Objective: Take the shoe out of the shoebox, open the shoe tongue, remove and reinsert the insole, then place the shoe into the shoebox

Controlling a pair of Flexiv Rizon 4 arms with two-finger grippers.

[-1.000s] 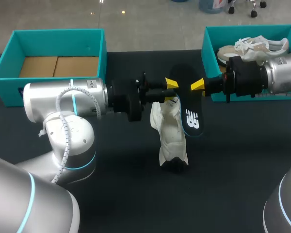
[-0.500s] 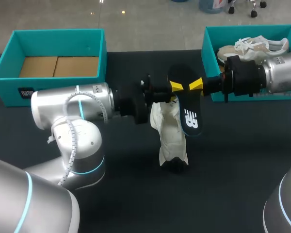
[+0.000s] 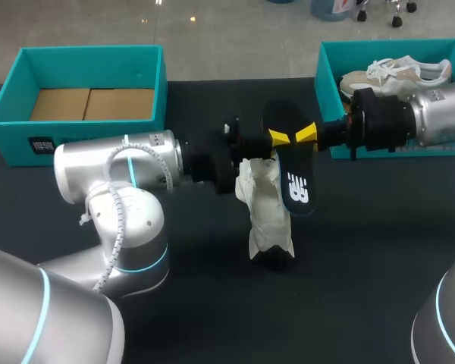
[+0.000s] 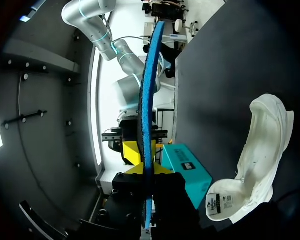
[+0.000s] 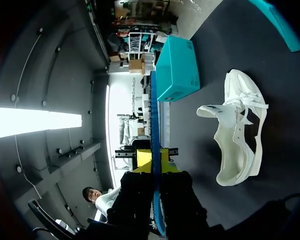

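The insole [image 3: 294, 178] lies flat above the middle of the table [image 3: 212, 303], held from both sides. The left gripper [image 3: 279, 138] pinches its left edge near the middle of its length, and the right gripper [image 3: 305, 135] clamps the right edge opposite, their yellow tips almost meeting. Just below and nearer lies the white shoe [image 3: 267, 216], tongue pulled open, on the dark tabletop, well apart from the teal shoebox [image 3: 330, 91] at the far right.

White shoe [image 3: 268, 211]; black, blue-edged insole [image 3: 297, 186]
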